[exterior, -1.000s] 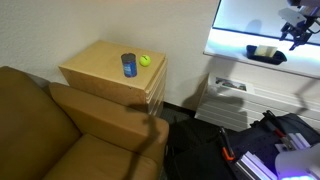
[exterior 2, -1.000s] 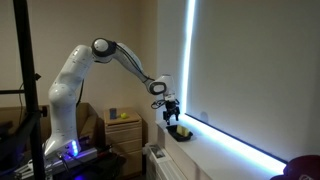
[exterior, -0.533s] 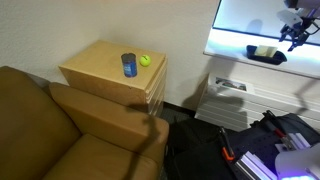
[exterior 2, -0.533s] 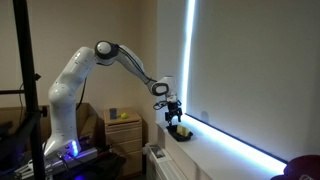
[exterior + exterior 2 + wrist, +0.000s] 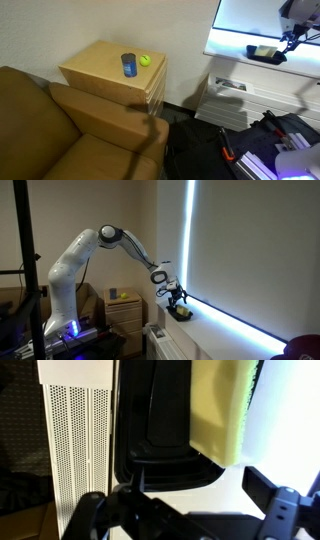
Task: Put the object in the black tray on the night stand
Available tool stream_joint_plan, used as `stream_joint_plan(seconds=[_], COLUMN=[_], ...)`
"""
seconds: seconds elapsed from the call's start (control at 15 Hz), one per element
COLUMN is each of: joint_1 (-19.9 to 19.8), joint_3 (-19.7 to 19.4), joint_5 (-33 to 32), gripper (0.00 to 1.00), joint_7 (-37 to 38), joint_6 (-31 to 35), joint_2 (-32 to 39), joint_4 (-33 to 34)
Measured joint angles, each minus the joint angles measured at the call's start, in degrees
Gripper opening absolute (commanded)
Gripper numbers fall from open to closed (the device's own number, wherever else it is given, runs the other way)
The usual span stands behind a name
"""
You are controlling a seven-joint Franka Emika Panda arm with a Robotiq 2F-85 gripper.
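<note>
The pale yellow-green object [image 5: 222,410] lies in the black tray [image 5: 160,440], which sits on a white windowsill. In an exterior view the tray [image 5: 266,53] with the object [image 5: 264,49] is at the upper right, far from the night stand [image 5: 100,70]. My gripper [image 5: 291,38] hangs just beside and above the tray. In the other exterior view my gripper [image 5: 178,300] is right over the tray [image 5: 181,314]. In the wrist view my gripper [image 5: 190,510] is open, with one finger [image 5: 272,495] on each side, and holds nothing.
A blue can [image 5: 129,65] and a round yellow-green ball [image 5: 145,60] stand on the night stand. A brown couch [image 5: 60,130] fills the lower left. A white perforated radiator [image 5: 75,440] is below the sill. A bright window [image 5: 230,250] is behind the tray.
My gripper has come down and in closer to the tray and the object. Nothing else has moved.
</note>
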Motion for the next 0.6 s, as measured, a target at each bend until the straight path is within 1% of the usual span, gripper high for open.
stream_joint_plan(seconds=[0.2, 0.4, 0.6], joint_1=[-0.2, -0.3, -0.3], joint_3=[1.6, 1.9, 1.8], joint_5=[1.2, 1.2, 1.2], gripper=[1.00, 1.00, 1.00], joint_7=[0.0, 0.7, 0.7], joint_6=[0.1, -3.4, -3.3], joint_2=[1.8, 4.5, 4.5], joint_4=[2.6, 7.9, 7.7])
